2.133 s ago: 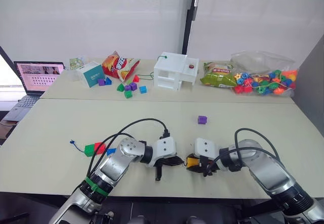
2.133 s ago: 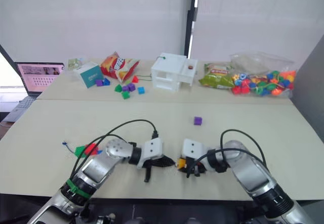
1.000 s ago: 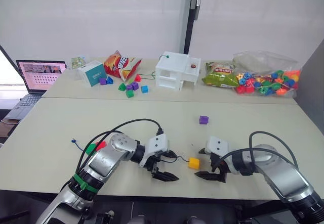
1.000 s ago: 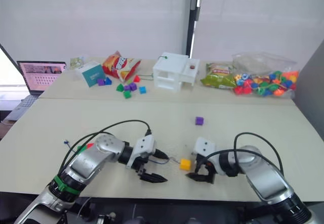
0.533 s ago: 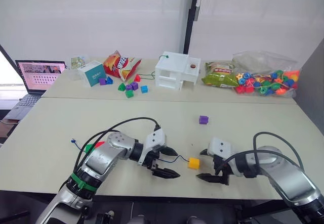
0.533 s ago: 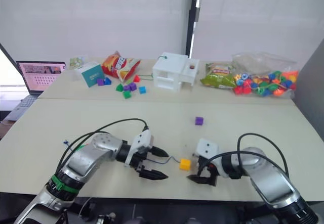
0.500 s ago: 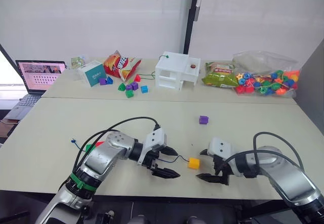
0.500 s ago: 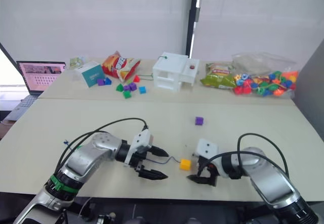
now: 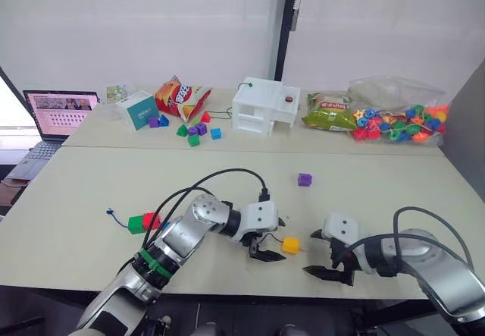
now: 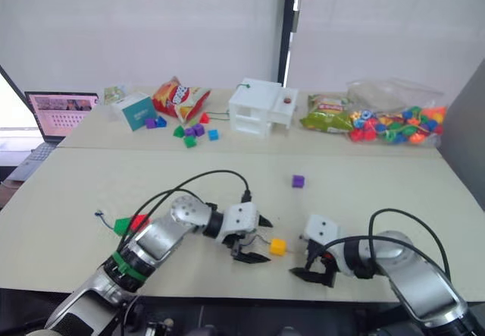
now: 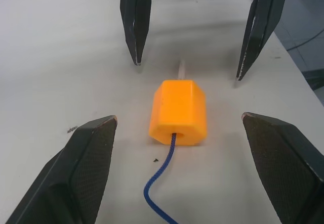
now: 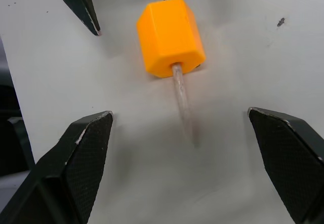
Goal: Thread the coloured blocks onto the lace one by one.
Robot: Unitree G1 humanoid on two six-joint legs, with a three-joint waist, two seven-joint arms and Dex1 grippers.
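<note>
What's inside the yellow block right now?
The lace runs through the yellow block: blue cord enters one face, and the pale tip sticks out the opposite one. The stretch inside the hole is hidden.

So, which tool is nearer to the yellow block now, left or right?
Left. The left tool sits just beside the yellow block, open; the right tool is farther off, open, toward the table's near edge.

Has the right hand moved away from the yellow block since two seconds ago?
Yes. The right hand, then closed around the yellow block, now sits open and apart from it, farther toward the robot's right and the near table edge.
</note>
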